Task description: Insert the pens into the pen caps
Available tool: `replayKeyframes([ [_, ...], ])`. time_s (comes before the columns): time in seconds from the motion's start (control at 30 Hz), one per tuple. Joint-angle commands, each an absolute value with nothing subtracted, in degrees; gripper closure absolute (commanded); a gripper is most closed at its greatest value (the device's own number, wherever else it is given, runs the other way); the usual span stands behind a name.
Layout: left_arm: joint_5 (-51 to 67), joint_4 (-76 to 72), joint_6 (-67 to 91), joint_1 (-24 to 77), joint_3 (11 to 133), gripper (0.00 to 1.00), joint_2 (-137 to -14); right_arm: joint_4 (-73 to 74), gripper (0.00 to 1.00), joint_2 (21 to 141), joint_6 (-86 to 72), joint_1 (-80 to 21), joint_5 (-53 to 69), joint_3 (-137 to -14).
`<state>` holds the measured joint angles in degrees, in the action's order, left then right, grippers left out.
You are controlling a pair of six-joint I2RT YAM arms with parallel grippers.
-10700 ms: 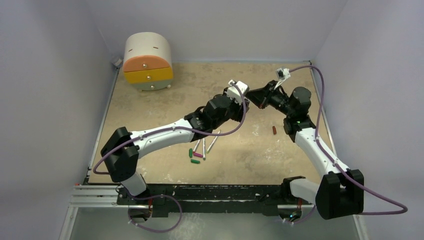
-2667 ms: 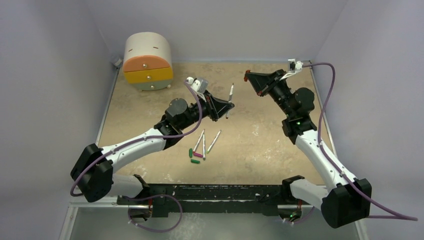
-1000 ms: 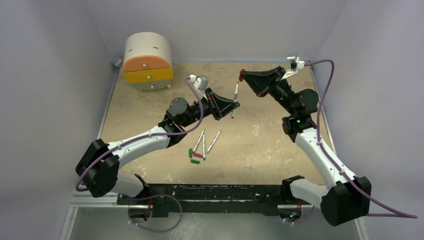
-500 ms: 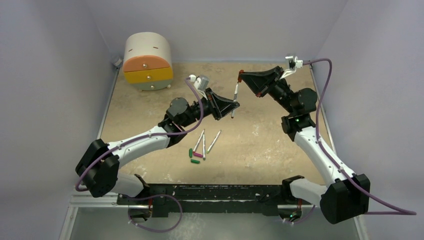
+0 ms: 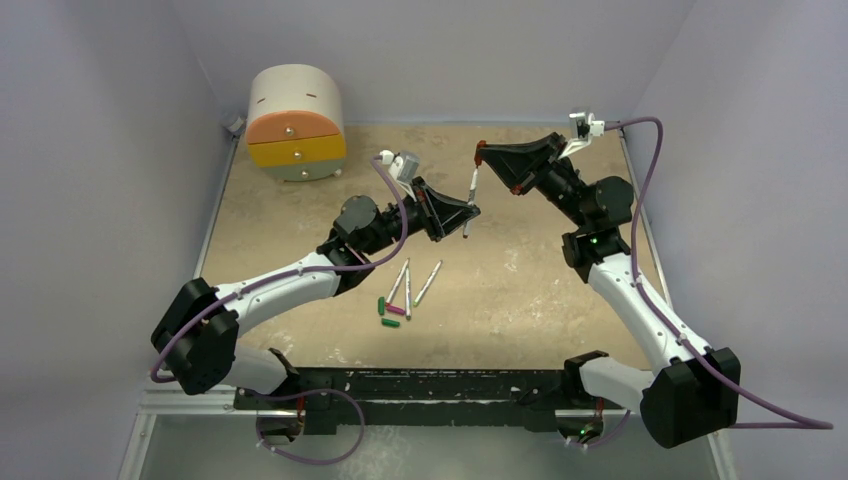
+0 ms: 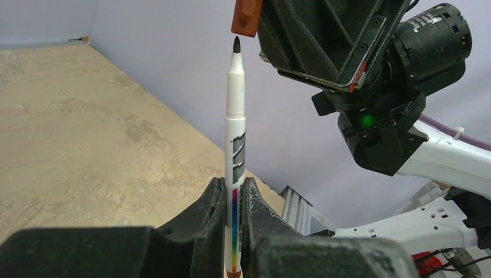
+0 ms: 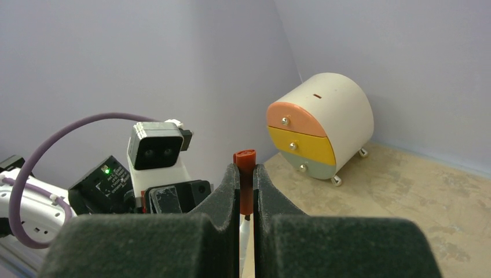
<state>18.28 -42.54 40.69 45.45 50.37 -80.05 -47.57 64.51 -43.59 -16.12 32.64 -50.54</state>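
Note:
My left gripper (image 5: 465, 212) (image 6: 233, 191) is shut on a white pen (image 5: 471, 192) (image 6: 234, 145), held upright above the table with its dark tip (image 6: 236, 44) up. Directly over it, my right gripper (image 5: 482, 155) (image 7: 245, 169) is shut on a dark red pen cap (image 5: 481, 150) (image 6: 248, 17) (image 7: 245, 168). The tip sits just under the cap's mouth, with a sliver of gap in the left wrist view. Three more pens (image 5: 407, 290) lie on the table, beside two green caps (image 5: 381, 305) and a magenta cap (image 5: 396, 310).
A small round drawer unit (image 5: 295, 122) (image 7: 321, 124) with orange, yellow and grey fronts stands at the back left. Walls close in the tan table (image 5: 520, 300) on the left, back and right. The loose pens and caps lie to the right of the left forearm.
Since a few seconds ago the two grippers have come together, bringing the pen tip under the red cap. Over the last second almost nothing has moved.

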Motion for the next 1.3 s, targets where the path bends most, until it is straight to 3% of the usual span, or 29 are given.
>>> replayKeyframes([
  [0.0, 17.8, -44.5, 38.8, 45.6, 51.9, 1.00, -78.2, -50.8, 1.00, 64.6, -44.1, -16.4, 34.0, -52.6],
  [0.47, 18.8, -42.6, 35.9, 45.6, 54.6, 1.00, -78.8, -45.3, 1.00, 63.7, -43.1, -16.5, 35.1, -50.9],
  [1.03, 9.2, -48.3, 23.9, 45.8, 53.4, 1.00, -77.4, -43.8, 1.00, 61.9, -48.6, -16.7, 36.2, -49.2],
  [1.2, 12.2, -45.8, 23.5, 46.0, 55.2, 1.00, -77.5, -41.8, 1.00, 60.8, -45.8, -16.8, 36.2, -49.4],
  [1.27, 13.5, -44.1, 22.6, 46.0, 55.6, 1.00, -77.5, -40.5, 0.95, 60.4, -44.4, -16.8, 35.6, -50.0],
])
